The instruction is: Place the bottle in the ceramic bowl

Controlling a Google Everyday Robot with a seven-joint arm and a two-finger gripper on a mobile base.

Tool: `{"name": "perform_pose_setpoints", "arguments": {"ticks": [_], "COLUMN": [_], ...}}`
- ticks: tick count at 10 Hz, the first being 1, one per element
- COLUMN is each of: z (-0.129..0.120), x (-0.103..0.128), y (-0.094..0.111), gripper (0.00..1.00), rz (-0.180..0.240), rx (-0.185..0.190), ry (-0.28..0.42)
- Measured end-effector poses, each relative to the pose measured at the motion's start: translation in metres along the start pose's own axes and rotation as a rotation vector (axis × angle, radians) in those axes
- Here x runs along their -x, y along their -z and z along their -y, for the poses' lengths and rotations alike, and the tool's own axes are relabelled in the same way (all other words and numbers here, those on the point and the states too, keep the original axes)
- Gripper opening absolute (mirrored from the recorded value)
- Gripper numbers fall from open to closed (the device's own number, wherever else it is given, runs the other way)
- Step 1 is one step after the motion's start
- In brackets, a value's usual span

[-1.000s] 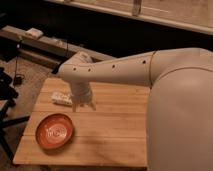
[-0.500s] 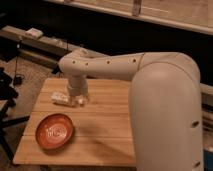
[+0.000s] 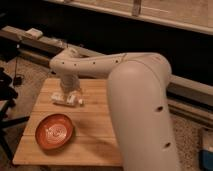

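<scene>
Wooden table (image 3: 92, 122), bottle (image 3: 59, 98) lying 9-to-3 under my gripper (image 3: 71, 94), can't tell its grip, bowl (image 3: 55, 132) at 7 o'clock.

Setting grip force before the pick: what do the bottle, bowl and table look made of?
The bottle looks like plastic: whitish, matte, with faint darker marks. The bowl is likely glazed ceramic: orange-red, a slight sheen, a pale pattern at its centre. The table looks like wood: pale boards with plank lines. The pincer sits well above the bottle.
</scene>
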State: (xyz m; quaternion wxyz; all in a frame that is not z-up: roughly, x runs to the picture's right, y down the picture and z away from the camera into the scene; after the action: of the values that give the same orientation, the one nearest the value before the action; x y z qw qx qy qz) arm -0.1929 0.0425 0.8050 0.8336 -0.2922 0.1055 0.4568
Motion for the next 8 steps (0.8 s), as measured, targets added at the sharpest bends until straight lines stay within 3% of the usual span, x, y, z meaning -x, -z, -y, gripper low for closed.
{"name": "perform_pose_setpoints", "arguments": {"ticks": [4,8], "z": [0.002,-0.001], "x": [0.043,0.071], "y": [-0.029,-0.062], "gripper": [0.65,0.65], "rz": [0.006,-0.027], "rx": [-0.056,-0.074], "ry": [0.104,0.165]}}
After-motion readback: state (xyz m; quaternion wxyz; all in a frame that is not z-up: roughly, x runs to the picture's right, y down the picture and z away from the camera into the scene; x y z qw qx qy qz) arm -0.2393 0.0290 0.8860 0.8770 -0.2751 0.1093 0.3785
